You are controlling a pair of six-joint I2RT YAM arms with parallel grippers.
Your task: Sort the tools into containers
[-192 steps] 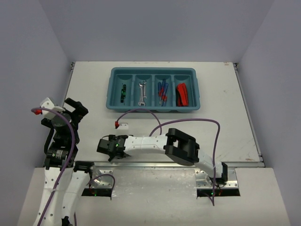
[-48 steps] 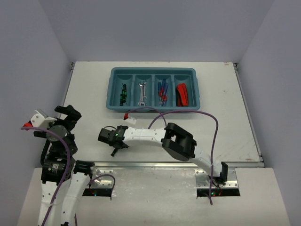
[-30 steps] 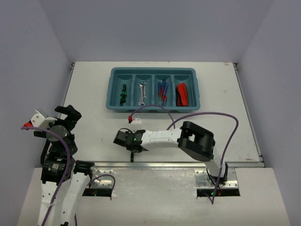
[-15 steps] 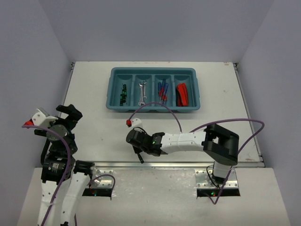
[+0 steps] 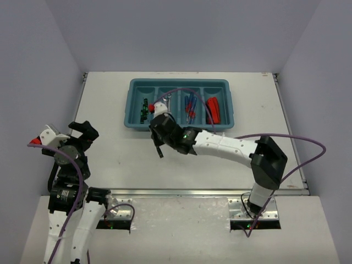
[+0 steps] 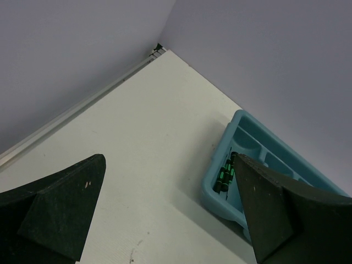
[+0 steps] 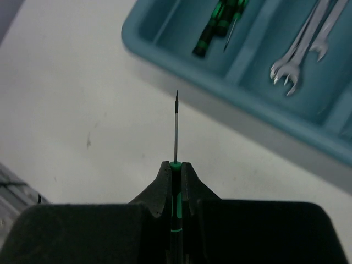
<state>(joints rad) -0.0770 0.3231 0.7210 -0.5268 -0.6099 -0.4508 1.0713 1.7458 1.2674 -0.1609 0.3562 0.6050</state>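
My right gripper (image 7: 175, 165) is shut on a thin black-and-green precision screwdriver (image 7: 175, 212), whose metal shaft sticks straight out past the fingertips. In the top view this gripper (image 5: 159, 144) hangs over the table just in front of the teal tray (image 5: 179, 127), near its left end. The tray's compartments hold, from left to right, black-and-green screwdrivers (image 5: 145, 107), silver wrenches (image 7: 300, 49), blue-handled screwdrivers (image 5: 190, 107) and red-and-black pliers (image 5: 212, 110). My left gripper (image 5: 83, 131) is open and holds nothing, raised at the table's left edge, well away from the tray (image 6: 220, 190).
A purple cable (image 5: 286, 140) loops from the right arm across the table's right half. The right wrist's white camera mount (image 5: 159, 108) overlaps the tray's front. Grey walls close in the table on three sides.
My right arm swung from the near left of the table up and right toward the tray's front, carrying the screwdriver. The left arm hardly moved.
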